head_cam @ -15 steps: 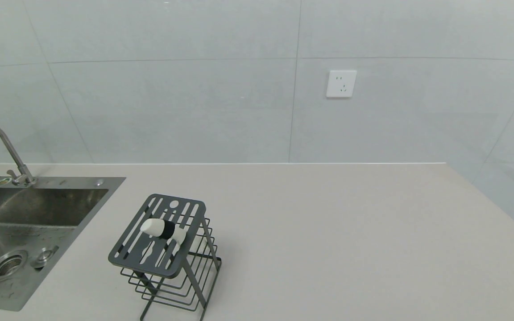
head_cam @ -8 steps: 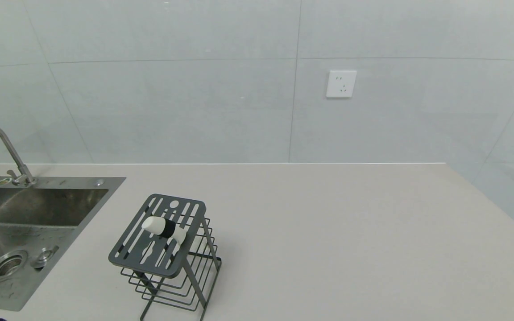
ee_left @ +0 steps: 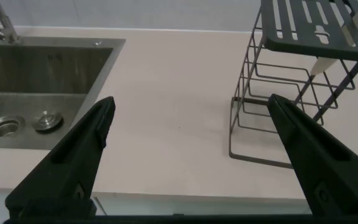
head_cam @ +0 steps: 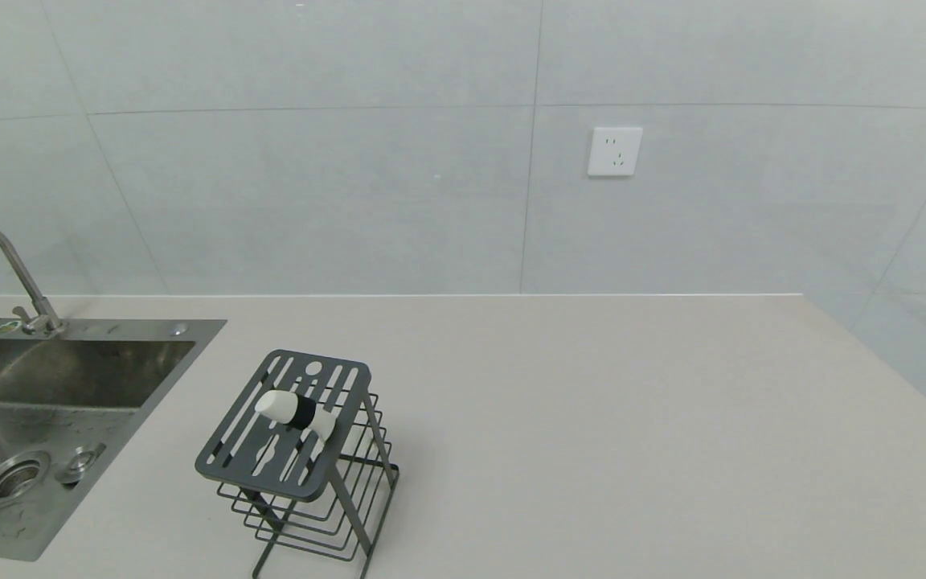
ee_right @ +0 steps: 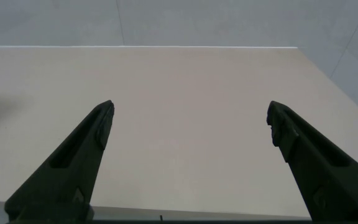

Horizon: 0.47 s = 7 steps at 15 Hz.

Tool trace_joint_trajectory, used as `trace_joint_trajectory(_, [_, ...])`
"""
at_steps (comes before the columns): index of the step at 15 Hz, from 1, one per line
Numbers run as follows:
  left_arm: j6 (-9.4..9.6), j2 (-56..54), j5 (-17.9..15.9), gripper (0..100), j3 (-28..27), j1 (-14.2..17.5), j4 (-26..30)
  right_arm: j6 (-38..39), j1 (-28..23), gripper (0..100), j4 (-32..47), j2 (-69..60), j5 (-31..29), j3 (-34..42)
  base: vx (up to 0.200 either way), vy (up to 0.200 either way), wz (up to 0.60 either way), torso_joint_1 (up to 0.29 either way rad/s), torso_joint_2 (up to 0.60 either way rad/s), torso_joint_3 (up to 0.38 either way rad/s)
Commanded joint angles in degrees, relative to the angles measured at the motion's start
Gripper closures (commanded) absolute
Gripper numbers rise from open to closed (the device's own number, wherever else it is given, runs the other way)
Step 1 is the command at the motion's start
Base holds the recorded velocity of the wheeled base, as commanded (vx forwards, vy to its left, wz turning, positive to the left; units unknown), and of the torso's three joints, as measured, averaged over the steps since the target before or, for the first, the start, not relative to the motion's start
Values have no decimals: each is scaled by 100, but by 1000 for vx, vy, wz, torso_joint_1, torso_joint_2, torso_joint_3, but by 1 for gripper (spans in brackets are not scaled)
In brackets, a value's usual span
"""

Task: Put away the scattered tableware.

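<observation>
Knife point(head_cam: 294, 411) in rack point(head_cam: 266, 476) slot; rack on counter point(head_cam: 592, 418), right of sink point(head_cam: 45, 386).

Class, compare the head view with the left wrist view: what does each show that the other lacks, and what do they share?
Head view, not the wrist view: the wall socket and the curved spout of the faucet. Left wrist view, not the head view: the left gripper, fingers open, facing the counter. Shared: the sink, the slotted rack with a white utensil through it, and the counter.
</observation>
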<state>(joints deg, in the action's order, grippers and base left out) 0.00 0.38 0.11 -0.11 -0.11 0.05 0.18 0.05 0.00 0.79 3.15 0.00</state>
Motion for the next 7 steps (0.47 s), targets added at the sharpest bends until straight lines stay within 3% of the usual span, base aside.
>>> trace_joint_trajectory(1, [0, -38, -2, 0, 2, 11, 4, -1, 13, 0, 0, 9, 2, 0, 0, 0, 0, 0, 0, 0])
trace_joint_trajectory(7, [26, -38, -20, 0, 2, 11, 4, -1, 4, 0, 0, 9, 2, 0, 0, 0, 0, 0, 0, 0])
